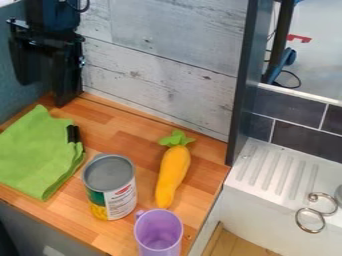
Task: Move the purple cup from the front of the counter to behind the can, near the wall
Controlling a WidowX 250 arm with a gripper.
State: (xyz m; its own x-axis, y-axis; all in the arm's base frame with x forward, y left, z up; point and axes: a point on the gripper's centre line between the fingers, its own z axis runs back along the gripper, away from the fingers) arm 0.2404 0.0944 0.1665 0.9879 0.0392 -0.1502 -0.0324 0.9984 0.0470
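A black end effector [53, 90] hangs at the tabletop's [123, 130] back corner, beside a pale wood-panel wall [160, 75]; whether it is open or closed cannot be told. Nearest it, just in front, lies a folded green cloth [37, 150], a small black object [73, 134] at the edge facing the wall. Farther from the end effector stands an upright can [113, 192], between the cloth and a yellow-orange toy carrot [174, 170] with green leaves. A purple cup [157, 235] stands farther still, and well beyond sits a white sink [267, 200].
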